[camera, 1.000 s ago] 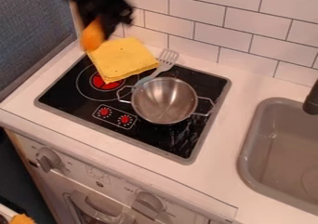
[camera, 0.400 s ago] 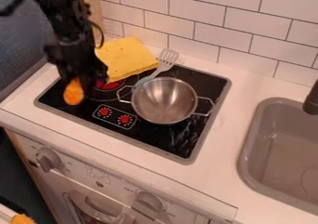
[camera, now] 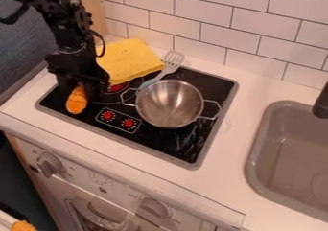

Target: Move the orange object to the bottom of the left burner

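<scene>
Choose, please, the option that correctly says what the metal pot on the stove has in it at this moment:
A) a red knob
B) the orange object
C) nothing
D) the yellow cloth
C: the pot shows its bare metal inside, while the orange object and the yellow cloth both lie outside it, towards the stove's left side.

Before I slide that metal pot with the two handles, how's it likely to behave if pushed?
The pot looks thin-walled, so probably stiff and fairly light. On the smooth cooktop, it may slide easily, and its thin side handles might nudge the spatula.
</scene>
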`<state>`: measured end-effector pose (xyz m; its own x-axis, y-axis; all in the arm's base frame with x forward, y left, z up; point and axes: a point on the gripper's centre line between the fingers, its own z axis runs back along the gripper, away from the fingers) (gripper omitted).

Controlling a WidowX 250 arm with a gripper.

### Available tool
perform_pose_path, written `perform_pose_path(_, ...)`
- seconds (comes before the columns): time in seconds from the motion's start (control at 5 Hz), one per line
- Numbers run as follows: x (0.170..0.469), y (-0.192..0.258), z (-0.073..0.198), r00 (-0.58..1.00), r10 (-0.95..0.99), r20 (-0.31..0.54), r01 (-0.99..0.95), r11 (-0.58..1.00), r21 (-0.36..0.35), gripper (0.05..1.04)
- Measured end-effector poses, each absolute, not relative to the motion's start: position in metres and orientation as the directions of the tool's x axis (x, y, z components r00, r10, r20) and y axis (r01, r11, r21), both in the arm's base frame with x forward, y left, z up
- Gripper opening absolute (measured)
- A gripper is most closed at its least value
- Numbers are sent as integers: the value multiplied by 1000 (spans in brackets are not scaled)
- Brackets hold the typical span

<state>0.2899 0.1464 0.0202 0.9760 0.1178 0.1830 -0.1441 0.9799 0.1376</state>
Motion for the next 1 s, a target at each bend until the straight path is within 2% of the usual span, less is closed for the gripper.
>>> perform_pose_path(0.2,296,147,25,975,111,195,-137,982,131,1001)
perform_pose_path(0.4,296,143,25,975,118,190,-142,983,115,1003)
perform_pose_path(0.6,305,138,42,970,103,220,-134,982,131,1001)
perform_pose_path(0.8,312,136,70,961,97,259,-141,978,156,1000)
perform_pose_path(1.0,320,127,101,959,47,279,-111,970,219,1001)
